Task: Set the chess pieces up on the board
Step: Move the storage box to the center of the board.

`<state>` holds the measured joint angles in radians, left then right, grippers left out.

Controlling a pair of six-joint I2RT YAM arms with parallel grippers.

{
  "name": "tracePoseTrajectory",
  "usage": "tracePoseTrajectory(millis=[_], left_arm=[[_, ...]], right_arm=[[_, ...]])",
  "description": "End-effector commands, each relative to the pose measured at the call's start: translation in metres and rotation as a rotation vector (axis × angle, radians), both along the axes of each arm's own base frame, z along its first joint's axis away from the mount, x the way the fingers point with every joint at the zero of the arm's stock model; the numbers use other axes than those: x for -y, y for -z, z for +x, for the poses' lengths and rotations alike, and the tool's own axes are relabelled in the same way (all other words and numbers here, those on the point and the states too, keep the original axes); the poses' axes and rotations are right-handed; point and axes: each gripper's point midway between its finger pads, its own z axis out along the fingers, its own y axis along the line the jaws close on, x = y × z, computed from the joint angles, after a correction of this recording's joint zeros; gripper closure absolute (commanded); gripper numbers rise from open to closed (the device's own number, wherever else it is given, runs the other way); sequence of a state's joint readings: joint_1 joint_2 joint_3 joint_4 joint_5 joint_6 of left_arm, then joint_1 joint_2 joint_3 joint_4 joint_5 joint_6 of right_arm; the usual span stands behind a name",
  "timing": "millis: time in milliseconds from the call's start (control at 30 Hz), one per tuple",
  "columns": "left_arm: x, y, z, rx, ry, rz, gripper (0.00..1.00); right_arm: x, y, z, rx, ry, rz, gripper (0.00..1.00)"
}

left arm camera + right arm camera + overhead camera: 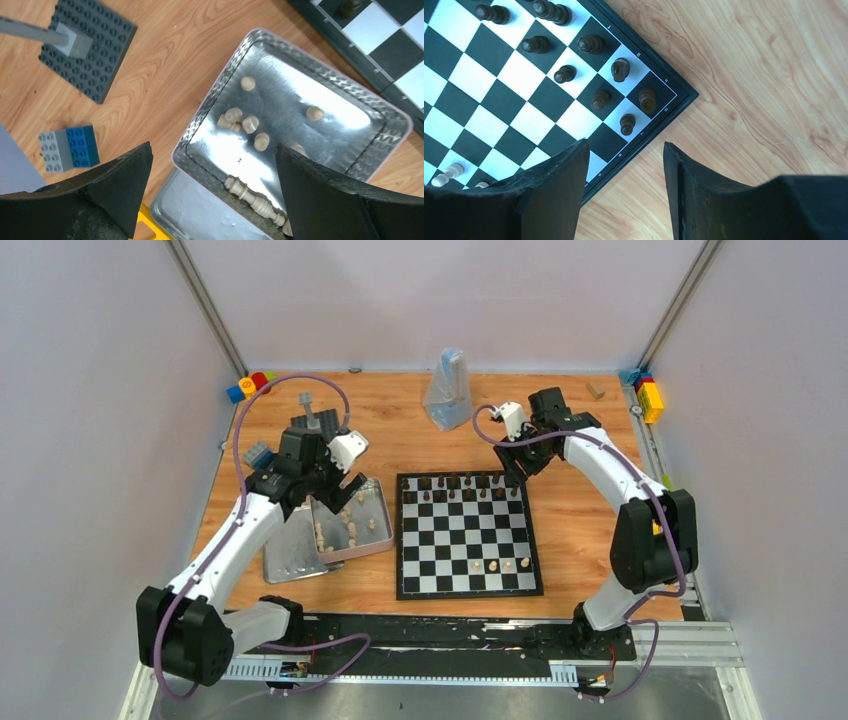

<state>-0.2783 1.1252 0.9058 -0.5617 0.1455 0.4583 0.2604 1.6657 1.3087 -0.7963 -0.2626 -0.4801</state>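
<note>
Left gripper (338, 490) hangs wide open and empty over the tin (383, 532), arm stretched forward, wrist tipped down. Right gripper (516, 476), jaws partly apart and holding nothing, hovers over the far right corner of the board (465, 540), arm arched.

Left wrist view: cream pieces (250, 124) lie directly beneath. It is probably best to centre on one that lies apart from the rest before closing.

Right wrist view: dark pieces (599, 100) stand just ahead, so the safest exit is likely straight up.

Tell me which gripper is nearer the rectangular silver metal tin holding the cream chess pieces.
Left. The left gripper hangs open directly above the rectangular silver metal tin; the right gripper is beyond the black-and-white chessboard, over its far right corner.
</note>
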Motion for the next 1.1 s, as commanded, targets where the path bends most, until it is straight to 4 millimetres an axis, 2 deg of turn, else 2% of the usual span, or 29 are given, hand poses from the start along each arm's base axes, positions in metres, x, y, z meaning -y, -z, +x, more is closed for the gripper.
tracePoseTrajectory(millis=[0, 167, 233, 433, 667, 933, 1067], left_arm=[[-0.030, 0.010, 0.009, -0.031, -0.122, 0.085, 0.00], [-0.069, 0.036, -0.002, -0.187, -0.258, 0.123, 0.00], [-0.078, 0.046, -0.008, -0.247, -0.288, 0.124, 0.00], [-0.081, 0.070, -0.015, -0.369, -0.296, 0.095, 0.01], [-0.079, 0.088, 0.003, -0.439, -0.309, 0.087, 0.08], [-0.086, 0.099, 0.025, -0.477, -0.357, 0.058, 0.26], [-0.091, 0.099, 0.034, -0.481, -0.376, 0.045, 0.39]], right_arm=[[0.000, -0.034, -0.001, 0.078, 0.020, 0.038, 0.42], [0.000, -0.038, -0.012, 0.100, 0.027, 0.063, 0.41], [0.000, -0.038, -0.014, 0.102, 0.032, 0.069, 0.41], [-0.004, -0.028, -0.021, 0.077, 0.029, 0.099, 0.42], [-0.005, -0.019, -0.024, 0.060, 0.025, 0.109, 0.43], [-0.007, -0.019, -0.025, 0.068, 0.021, 0.122, 0.44], [-0.008, -0.020, -0.025, 0.071, 0.019, 0.126, 0.44]])
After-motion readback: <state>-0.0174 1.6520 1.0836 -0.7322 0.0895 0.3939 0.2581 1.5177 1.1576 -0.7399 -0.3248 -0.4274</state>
